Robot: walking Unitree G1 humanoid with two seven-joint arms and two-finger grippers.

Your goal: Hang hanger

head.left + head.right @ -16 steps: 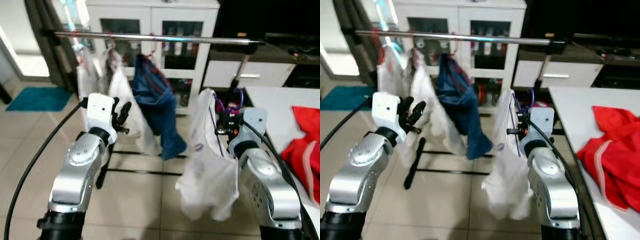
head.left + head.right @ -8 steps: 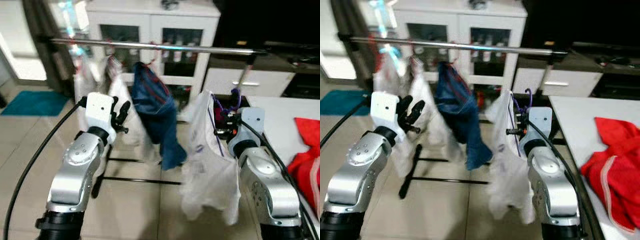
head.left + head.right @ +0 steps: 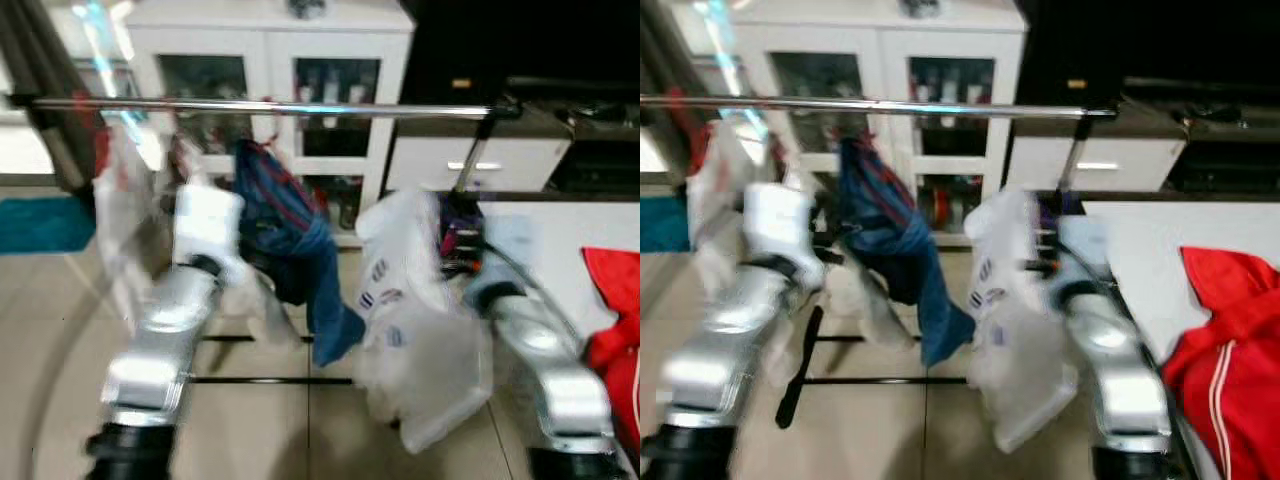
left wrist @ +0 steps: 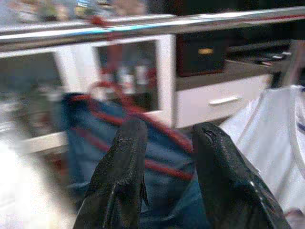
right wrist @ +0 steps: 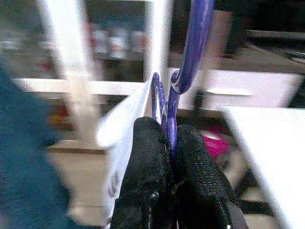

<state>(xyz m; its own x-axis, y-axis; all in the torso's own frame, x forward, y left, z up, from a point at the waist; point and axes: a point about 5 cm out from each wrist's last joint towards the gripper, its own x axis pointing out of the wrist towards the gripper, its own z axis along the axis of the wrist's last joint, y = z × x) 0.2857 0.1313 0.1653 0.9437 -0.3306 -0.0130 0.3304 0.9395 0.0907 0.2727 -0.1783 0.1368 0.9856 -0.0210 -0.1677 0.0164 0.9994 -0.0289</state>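
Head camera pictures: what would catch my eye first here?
Probably the white shirt on a purple hanger, pinched in the right gripper just below the silver rail. A blue garment hangs from that rail, and red clothing lies on the white table at the right.

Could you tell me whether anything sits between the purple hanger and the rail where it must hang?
Nothing visible blocks it. The right pincer grips the purple hanger with its white garment below the rail, whose stretch right of the blue garment looks bare.
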